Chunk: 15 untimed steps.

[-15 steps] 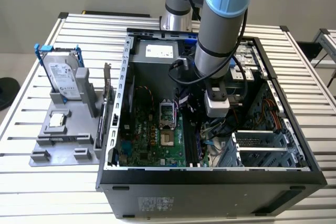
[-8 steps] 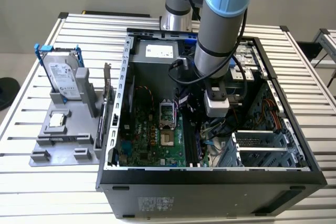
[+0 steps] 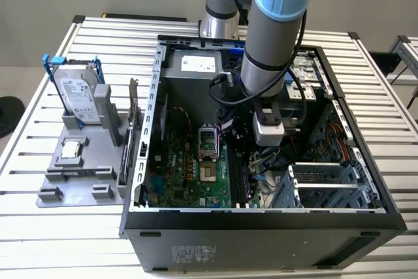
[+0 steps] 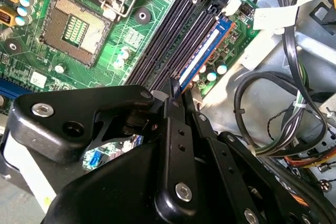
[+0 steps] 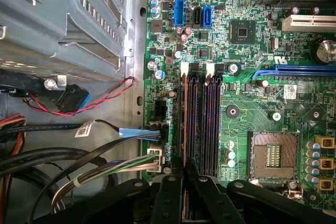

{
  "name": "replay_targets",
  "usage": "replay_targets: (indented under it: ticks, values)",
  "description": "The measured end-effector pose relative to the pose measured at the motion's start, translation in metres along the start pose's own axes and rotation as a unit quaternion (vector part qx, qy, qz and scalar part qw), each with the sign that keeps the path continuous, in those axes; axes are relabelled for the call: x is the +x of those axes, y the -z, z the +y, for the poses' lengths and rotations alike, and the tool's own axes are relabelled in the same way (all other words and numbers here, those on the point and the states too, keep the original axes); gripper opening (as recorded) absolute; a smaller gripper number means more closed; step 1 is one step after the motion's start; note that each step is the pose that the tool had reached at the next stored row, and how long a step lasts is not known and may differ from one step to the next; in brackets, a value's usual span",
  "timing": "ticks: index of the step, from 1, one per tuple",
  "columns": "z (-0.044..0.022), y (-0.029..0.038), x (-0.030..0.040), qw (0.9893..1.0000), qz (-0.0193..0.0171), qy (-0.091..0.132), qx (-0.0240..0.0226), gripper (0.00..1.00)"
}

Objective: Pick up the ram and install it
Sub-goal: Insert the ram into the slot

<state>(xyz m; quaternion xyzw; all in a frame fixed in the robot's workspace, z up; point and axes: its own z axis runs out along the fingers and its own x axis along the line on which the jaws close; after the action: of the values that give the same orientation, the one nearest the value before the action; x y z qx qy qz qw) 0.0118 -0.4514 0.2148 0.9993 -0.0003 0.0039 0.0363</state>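
The ram (image 4: 202, 56) is a thin stick with a blue face and a white label. It stands on edge in the memory slot nearest the motherboard's edge, and its top edge (image 5: 185, 119) appears as a narrow line. My gripper (image 4: 177, 88) has its black fingers pinched together on the stick's near end, as both wrist views show (image 5: 185, 174). In the exterior view the gripper (image 3: 243, 155) reaches down inside the open computer case (image 3: 153, 129), over the slots beside the processor socket (image 3: 208, 142).
The other dark memory slots (image 5: 210, 124) lie beside the ram. Cable bundles (image 4: 273, 119) and a drive cage (image 5: 68, 19) crowd the side past the board's edge. Outside the case, at the exterior view's left, a grey stand (image 3: 78, 174) holds a hard drive (image 3: 81, 96) and a processor chip (image 3: 70, 150).
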Motion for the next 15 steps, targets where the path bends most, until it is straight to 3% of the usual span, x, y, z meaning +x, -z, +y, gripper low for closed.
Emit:
replay_targets:
  ticks: [15]
  values:
    - [-0.0003, -0.0041, -0.0006, 1.0, -0.0012, 0.0, 0.0065, 0.0]
